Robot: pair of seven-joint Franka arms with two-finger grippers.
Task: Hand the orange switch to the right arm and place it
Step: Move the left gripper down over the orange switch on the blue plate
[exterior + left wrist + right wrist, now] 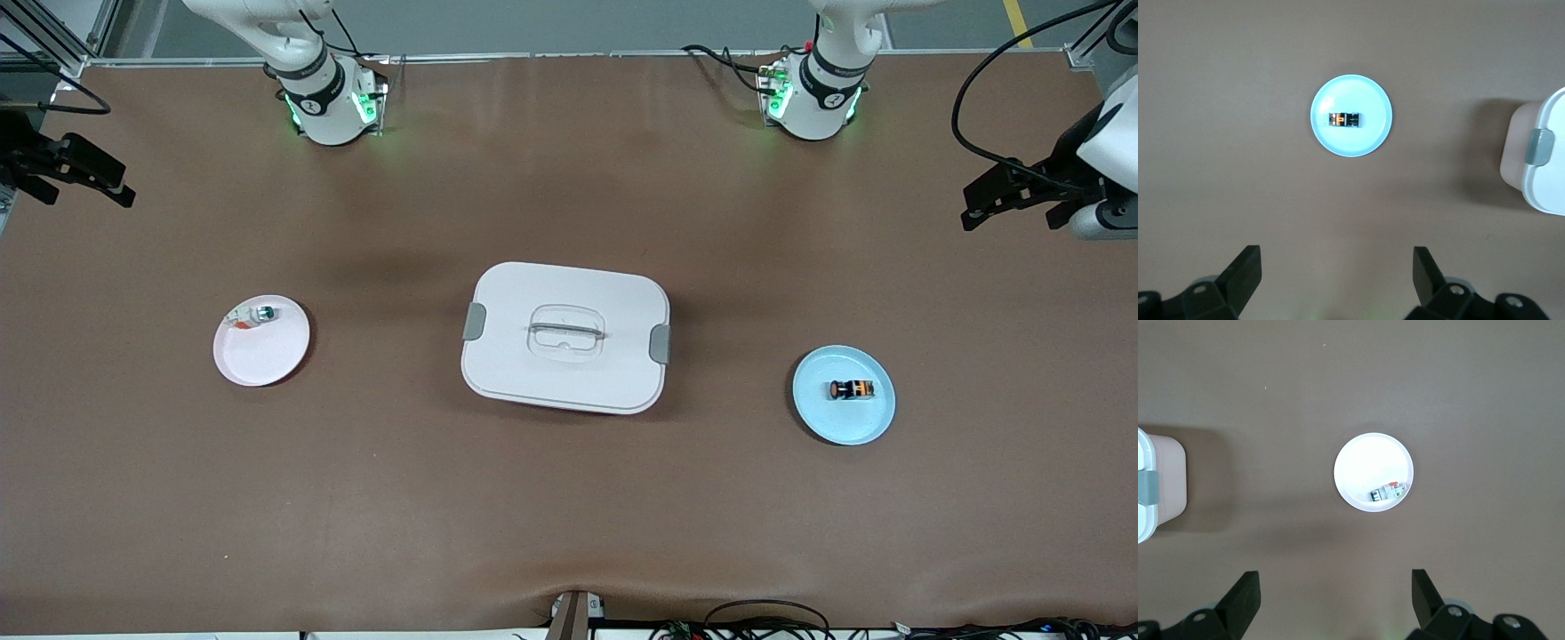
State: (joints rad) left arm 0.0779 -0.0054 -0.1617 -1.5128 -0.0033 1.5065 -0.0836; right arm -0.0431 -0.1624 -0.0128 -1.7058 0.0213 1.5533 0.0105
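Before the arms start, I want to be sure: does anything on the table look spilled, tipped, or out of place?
Nothing stands out. The orange switch lies on its side on the blue plate, a white-and-green part lies on the white plate, and the white box between them is closed.

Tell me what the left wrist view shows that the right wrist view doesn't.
Only the left wrist view shows the orange switch lying on its side on the blue plate. Only the right wrist view shows the white-and-green part at the edge of the white plate. Both show an end of the white lidded box with a grey latch, the brown table, and that arm's own gripper with open jaws: left gripper, right gripper.
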